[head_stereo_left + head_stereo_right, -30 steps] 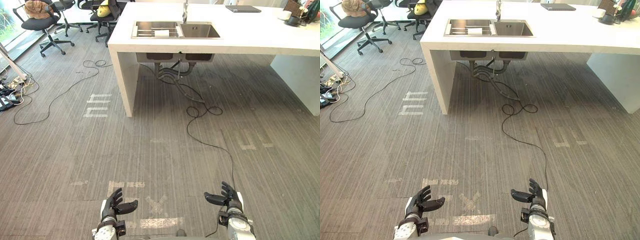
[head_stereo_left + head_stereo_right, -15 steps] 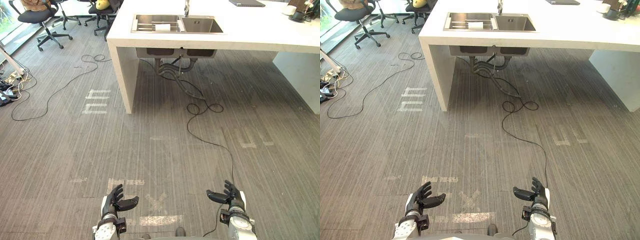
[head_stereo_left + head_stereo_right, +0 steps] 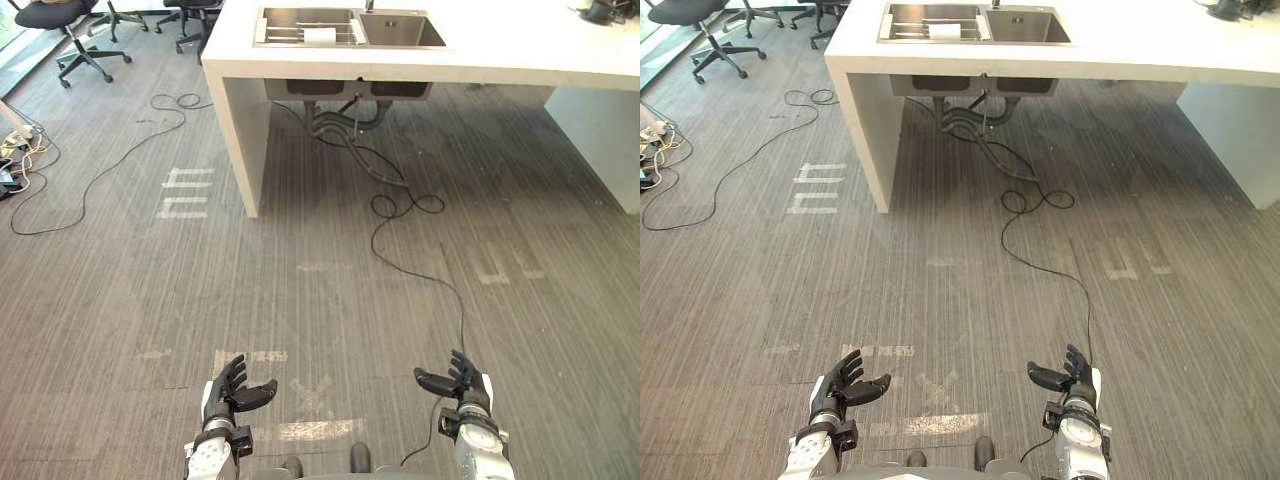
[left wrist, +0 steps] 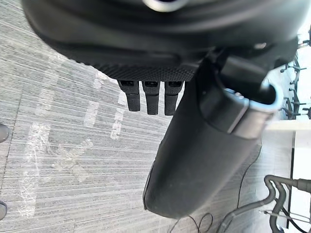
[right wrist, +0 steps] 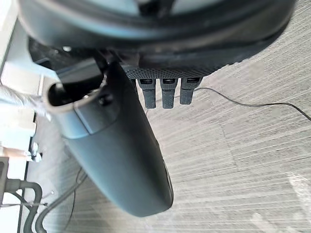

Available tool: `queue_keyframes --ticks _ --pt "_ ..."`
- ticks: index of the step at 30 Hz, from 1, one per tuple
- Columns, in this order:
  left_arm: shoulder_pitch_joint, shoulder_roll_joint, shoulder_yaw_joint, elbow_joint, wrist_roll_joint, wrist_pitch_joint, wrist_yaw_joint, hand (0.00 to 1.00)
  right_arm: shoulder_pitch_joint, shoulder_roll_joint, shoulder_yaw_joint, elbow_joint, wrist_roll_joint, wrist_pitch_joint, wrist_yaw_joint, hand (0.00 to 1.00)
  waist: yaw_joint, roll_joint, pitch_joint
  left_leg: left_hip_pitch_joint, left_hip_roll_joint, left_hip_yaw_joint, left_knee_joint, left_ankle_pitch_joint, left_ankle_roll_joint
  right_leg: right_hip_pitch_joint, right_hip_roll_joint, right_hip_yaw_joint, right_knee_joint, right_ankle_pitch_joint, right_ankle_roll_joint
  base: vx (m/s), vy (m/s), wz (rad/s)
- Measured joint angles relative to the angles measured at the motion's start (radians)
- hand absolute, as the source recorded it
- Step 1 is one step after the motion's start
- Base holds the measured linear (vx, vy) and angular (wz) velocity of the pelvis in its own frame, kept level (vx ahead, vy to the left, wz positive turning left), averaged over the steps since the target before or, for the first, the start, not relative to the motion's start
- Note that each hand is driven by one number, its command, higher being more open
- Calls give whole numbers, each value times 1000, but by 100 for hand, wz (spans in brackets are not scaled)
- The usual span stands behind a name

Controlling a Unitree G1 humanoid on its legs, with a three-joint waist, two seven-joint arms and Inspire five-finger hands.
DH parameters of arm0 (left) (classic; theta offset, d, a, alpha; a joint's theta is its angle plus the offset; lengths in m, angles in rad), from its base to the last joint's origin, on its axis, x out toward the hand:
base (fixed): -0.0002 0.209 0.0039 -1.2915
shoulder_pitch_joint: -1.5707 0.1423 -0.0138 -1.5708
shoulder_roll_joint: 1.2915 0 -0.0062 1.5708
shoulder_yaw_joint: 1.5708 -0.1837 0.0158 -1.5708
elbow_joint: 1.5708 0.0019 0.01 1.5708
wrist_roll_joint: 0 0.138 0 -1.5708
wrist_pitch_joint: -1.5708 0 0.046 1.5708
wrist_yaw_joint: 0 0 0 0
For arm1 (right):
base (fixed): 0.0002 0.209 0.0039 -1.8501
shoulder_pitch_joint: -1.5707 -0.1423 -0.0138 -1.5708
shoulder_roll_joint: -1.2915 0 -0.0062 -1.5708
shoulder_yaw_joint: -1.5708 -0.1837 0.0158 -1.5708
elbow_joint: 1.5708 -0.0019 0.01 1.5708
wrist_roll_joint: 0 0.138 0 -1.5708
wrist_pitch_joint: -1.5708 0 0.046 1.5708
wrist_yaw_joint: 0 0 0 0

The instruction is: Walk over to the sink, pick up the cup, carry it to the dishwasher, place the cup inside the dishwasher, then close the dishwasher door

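Floor [image 3: 300,290] w/ sink [image 3: 400,30] far ahead; left hand [image 3: 228,392], right hand [image 3: 462,383] loose, empty.

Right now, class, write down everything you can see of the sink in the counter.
The sink is a steel-looking double basin sunk into the white counter near its left end, far ahead. Its left basin holds a rack of bars with a small white thing resting on it; the right basin looks bare. Grey drain pipes hang beneath it.
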Motion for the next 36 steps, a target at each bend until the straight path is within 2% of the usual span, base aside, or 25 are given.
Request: queue_keyframes --ticks 2,3,5,7,8,10,12,13,14,15,17,18,19,20,21,24,26,27,28,29,30,31,33,35,36 --pt "2 0 0 -31 1 0 2 90 -11 -2 -15 0 0 0 -8 90 -1 -9 22 -19 -15 17 68 -55 13 -73 -19 14 178 -100 11 10 56 -13" --pt "1 1 -1 -38 2 0 2 90 -12 -4 -16 0 0 0 -12 90 -1 -9 26 -22 -19 16 84 -69 16 -88 -26 13 217 -120 17 33 60 -12" --pt "-12 4 -1 -41 3 0 3 90 -16 -10 -15 0 -1 6 -15 90 -4 -7 47 -14 -25 18 123 -118 31 -162 -49 -20 421 -153 45 78 63 -6" --pt "-22 13 -4 -44 4 0 11 90 -11 -10 -13 1 -1 17 -15 90 -8 -13 69 35 -26 0 133 -135 43 -225 -72 -70 611 -171 39 197 38 17" --pt "-23 14 -10 -45 4 0 19 90 -6 -15 -13 0 -1 20 -15 90 -9 -10 71 57 -25 -8 137 -154 41 -239 -79 -85 616 -210 26 259 20 25" --pt "-48 13 -9 -45 4 0 24 90 -16 -39 -11 0 -2 20 -14 90 -13 -10 75 82 -19 -30 134 -167 33 -280 -76 -110 573 -227 16 329 -13 33" --pt "-85 5 -9 -40 3 0 27 90 -39 -74 -11 0 -2 20 -14 90 -21 15 90 103 19 -52 115 -173 13 -336 -33 -124 482 -208 1 392 -65 36" --pt "-93 11 -9 -36 3 -1 34 90 -48 -87 -11 0 -2 19 -14 90 -26 15 90 121 26 -56 112 -182 -12 -346 -12 -123 358 -106 -19 449 -101 27" --pt "-91 17 -7 -33 2 0 37 90 -43 -97 -11 -1 -2 17 -14 90 -34 6 85 151 20 -61 112 -200 -41 -333 -26 -125 321 56 -66 694 -168 20" --pt "-98 -4 -1 -17 2 0 40 90 -53 -123 -12 4 -2 24 -14 90 -32 39 79 170 50 -62 134 -210 -62 -324 -7 -155 376 -6 -152 628 -170 13" --pt "-104 -9 -4 -14 2 -1 39 90 -57 -126 -11 2 -2 23 -14 90 -35 44 82 152 64 -65 205 -194 -83 -299 2 -164 375 -39 -165 448 -163 11" --pt "-113 -19 -5 -8 2 0 35 90 -57 -124 -4 2 -1 24 -13 90 -38 46 83 101 80 -67 365 -161 -89 -242 15 -180 342 -55 -178 466 -193 26" --pt "-111 -29 -4 -8 2 0 33 90 -49 -123 9 1 -1 24 -13 90 -35 45 84 41 97 -68 537 -94 -75 -179 26 -189 296 -58 -182 542 -208 26" --pt "-98 -41 -6 -12 2 -1 29 90 -37 -118 30 -4 -1 23 -13 90 -29 40 88 -34 133 -58 743 -70 -62 -86 39 -188 237 -59 -186 502 -163 12" --pt "-88 -48 -12 -14 1 -1 19 90 -35 -105 32 -14 0 17 -14 90 -25 34 93 -94 167 -24 873 -85 -44 -9 42 -183 193 -65 -195 319 -95 0" --pt "-73 -66 -12 -32 -3 0 12 90 -34 -92 32 -44 3 11 -14 90 -7 26 99 -223 188 1 906 -97 -30 77 37 -162 130 -72 -206 284 -25 -13" --pt "-73 -64 -13 -33 -13 1 11 90 -34 -86 29 -39 9 12 -15 90 14 23 101 -306 164 9 784 -102 -34 127 24 -156 87 -78 -212 282 97 -2" --pt "-72 -63 -13 -33 -16 5 13 90 -31 -84 24 -32 10 14 -16 90 24 16 105 -328 117 12 612 -99 -41 153 -1 -156 76 -93 -203 258 141 11" --pt "-72 -64 -12 -32 -16 6 13 90 -31 -84 20 -28 10 14 -16 90 24 16 108 -330 98 10 530 -92 -42 161 -11 -156 75 -100 -192 331 203 12" --pt "-71 -65 -12 -32 -16 8 14 90 -34 -84 15 -14 10 14 -16 90 25 23 104 -320 61 6 358 -37 -49 174 -22 -155 71 -117 -161 244 163 5" --pt "-70 -65 -12 -32 -16 8 14 90 -37 -86 14 -4 10 14 -16 90 27 32 101 -311 50 -7 271 12 -54 180 -20 -152 73 -129 -140 328 245 -12" --pt "-68 -63 -9 -29 -15 8 16 90 -43 -86 16 19 10 15 -16 90 33 60 96 -293 50 -29 199 144 -10 187 -10 -133 90 -164 -88 339 275 -25" --pt "-77 -37 -9 -24 -15 11 20 90 -55 -55 24 49 9 24 -15 90 43 3 100 -285 1 12 235 75 33 183 -74 -107 139 -221 -15 410 286 -27" --pt "-73 -39 -13 -23 -14 16 20 90 -54 -55 21 53 9 25 -15 90 40 -5 102 -266 -41 45 280 1 65 160 -130 -44 254 -267 31 370 236 -18" --pt "-69 -41 -14 -23 -14 17 20 90 -54 -55 22 61 8 25 -14 90 39 -5 102 -246 -51 52 279 -14 71 150 -142 -31 304 -270 38 347 215 -23"
